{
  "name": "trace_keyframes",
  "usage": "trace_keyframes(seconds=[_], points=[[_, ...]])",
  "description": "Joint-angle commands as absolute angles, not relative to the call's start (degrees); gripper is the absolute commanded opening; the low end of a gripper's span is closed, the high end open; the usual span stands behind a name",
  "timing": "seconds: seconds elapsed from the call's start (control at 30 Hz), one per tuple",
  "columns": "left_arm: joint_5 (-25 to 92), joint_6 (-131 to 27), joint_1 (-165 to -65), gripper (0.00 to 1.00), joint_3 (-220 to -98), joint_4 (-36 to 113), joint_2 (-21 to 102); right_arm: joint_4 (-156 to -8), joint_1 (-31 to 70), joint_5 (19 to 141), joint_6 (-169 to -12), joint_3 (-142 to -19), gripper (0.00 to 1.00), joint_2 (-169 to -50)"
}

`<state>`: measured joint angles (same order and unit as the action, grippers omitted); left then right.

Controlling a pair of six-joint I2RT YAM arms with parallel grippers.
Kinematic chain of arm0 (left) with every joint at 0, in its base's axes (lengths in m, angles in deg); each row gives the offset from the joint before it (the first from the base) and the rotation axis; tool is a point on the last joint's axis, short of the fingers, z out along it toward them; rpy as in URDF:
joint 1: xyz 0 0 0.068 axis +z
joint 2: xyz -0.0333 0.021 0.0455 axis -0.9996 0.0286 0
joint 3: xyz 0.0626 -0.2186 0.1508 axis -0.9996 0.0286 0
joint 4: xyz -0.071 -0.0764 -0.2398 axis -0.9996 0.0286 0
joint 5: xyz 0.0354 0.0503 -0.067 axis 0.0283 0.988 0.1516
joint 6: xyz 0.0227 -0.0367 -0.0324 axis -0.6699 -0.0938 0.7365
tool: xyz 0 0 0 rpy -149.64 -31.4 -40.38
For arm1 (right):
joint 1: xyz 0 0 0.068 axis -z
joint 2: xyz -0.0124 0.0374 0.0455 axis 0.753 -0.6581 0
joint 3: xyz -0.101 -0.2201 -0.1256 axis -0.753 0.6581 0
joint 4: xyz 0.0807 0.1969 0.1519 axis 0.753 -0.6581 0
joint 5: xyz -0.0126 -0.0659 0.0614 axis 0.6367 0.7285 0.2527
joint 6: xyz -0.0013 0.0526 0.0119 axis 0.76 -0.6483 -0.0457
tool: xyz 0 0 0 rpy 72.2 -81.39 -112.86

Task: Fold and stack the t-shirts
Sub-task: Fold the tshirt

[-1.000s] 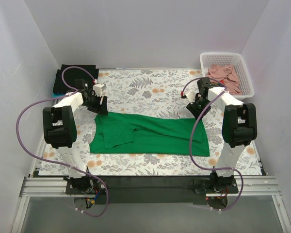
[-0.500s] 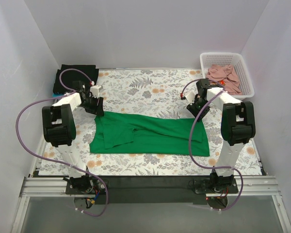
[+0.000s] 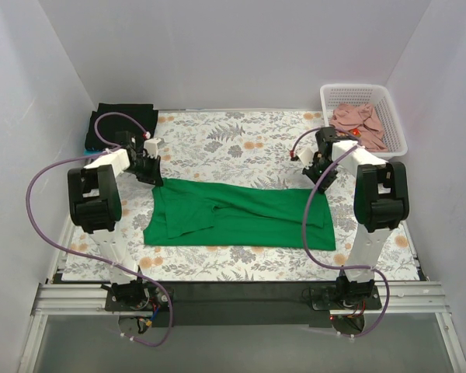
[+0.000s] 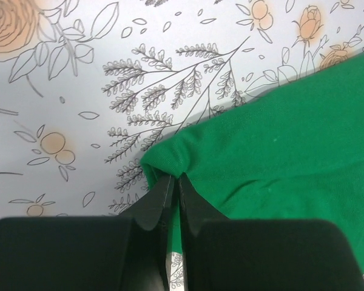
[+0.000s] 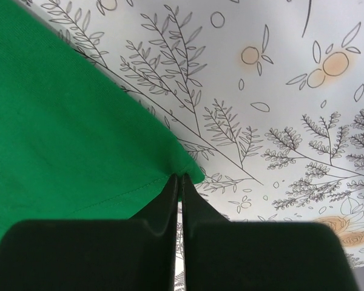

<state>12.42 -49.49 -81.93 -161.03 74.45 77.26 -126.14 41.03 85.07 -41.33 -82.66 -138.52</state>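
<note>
From the overhead camera, I saw the green t-shirt (image 3: 241, 214) lying flat on the floral table (image 3: 233, 140), long axis running left to right, softly creased across the middle. The left gripper (image 3: 158, 183) met its far left corner and the right gripper (image 3: 324, 186) its far right corner.

In the left wrist view, the left gripper (image 4: 173, 179) had its jaws pinched on the bunched corner of the green t-shirt (image 4: 279, 145), the cloth spreading to their right.

In the right wrist view, the right gripper (image 5: 181, 177) had its jaws clamped on the stitched corner of the green t-shirt (image 5: 60, 133), the cloth spreading to their left.
</note>
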Motion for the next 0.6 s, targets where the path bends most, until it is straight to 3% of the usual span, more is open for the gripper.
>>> trace_keyframes(seconds=[0.0, 0.3, 0.57], points=[[11.77, -49.95, -80.19, 0.0, -161.04, 74.25, 76.61, -125.75, 42.25, 85.97, -41.18, -84.42, 0.01, -138.9], [13.27, -51.62, -77.64, 0.0, -161.74, 73.28, 77.75, -124.87, 44.89, 85.09, -44.52, -88.64, 0.01, -141.88], [11.6, -49.17, -77.99, 0.0, -169.98, 73.89, 82.58, -125.05, 44.72, 84.3, -45.23, -88.65, 0.01, -143.38]])
